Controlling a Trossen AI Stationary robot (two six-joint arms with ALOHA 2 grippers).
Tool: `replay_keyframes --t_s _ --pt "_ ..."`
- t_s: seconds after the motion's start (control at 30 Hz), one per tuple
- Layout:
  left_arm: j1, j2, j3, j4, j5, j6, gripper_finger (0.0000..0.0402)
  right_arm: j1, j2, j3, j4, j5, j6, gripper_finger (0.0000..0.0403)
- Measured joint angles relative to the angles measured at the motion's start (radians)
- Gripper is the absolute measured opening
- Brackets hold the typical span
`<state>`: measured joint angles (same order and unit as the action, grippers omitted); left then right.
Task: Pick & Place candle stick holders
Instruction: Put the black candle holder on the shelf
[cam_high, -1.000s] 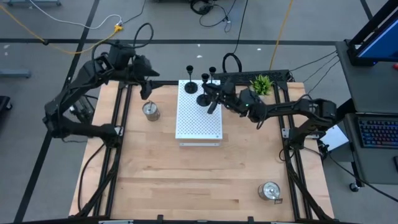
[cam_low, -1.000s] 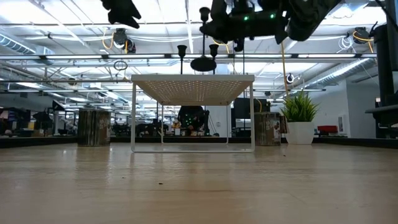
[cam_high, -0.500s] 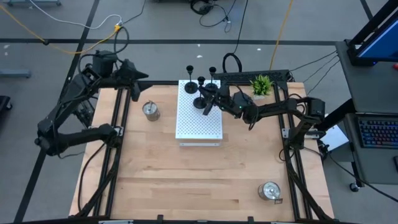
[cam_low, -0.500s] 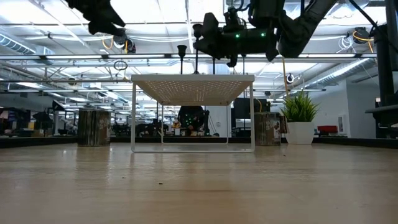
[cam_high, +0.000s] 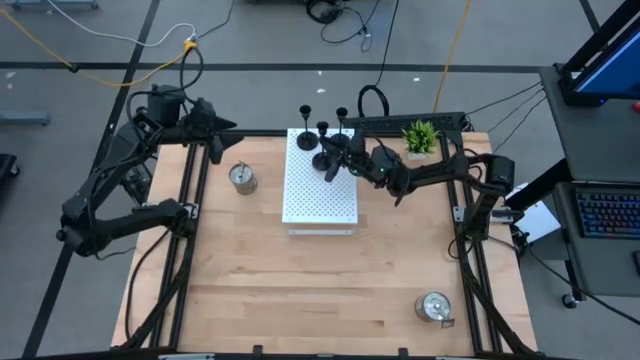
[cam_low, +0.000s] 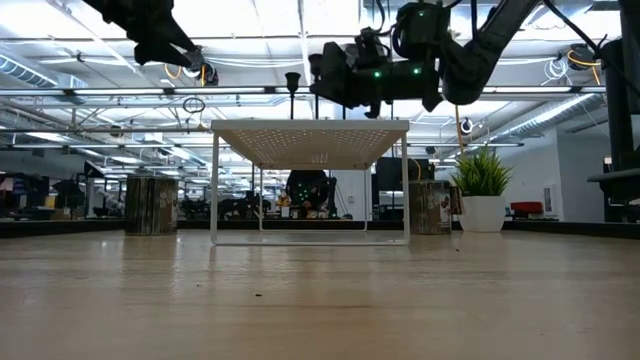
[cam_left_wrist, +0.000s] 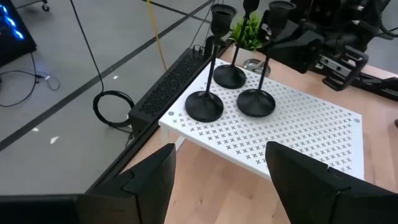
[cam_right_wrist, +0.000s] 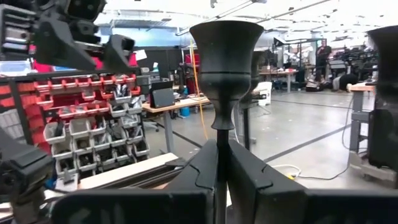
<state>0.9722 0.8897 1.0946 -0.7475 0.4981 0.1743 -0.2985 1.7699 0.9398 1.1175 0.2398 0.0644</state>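
Behind the rig stretched a workshop of grey floor, cables and shelving, and at its centre stood the wooden worktop (cam_high: 300, 280) framed by black rails. Largest on it was the white perforated board (cam_high: 320, 188), raised on thin legs near the far edge. Both dark arms reached in from the sides. The right arm stretched over the board's far end, its right hand (cam_high: 334, 163) clenched on the thin stem of a black holder (cam_left_wrist: 255, 99), as the right wrist view showed with the fingers (cam_right_wrist: 239, 171) pressed against the stem below the cup. That holder's round base appeared to rest on the board, or just above it; which could not be told. The left arm waited over the far left corner of the worktop, its left hand (cam_high: 226, 127) released and grasping nothing.

Two other black holders (cam_left_wrist: 204, 102) stood upright on the board's far end, near the one being gripped. A silver holder (cam_high: 242, 177) sat on the wood just left of the board, and another (cam_high: 433, 306) lay well apart near the near right corner. A small green plant (cam_high: 421, 135) stood beyond the board's right side.

Judged from this, the black holders were nearly all placed, and the silver ones remained to be moved.
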Motion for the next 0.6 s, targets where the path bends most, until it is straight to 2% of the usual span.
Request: replay_keyframes --t_s 0.6 --pt "0.000 0.000 0.000 0.014 0.000 -0.027 0.0255 0.008 0.000 0.001 -0.010 -0.005 0.003 0.0009"
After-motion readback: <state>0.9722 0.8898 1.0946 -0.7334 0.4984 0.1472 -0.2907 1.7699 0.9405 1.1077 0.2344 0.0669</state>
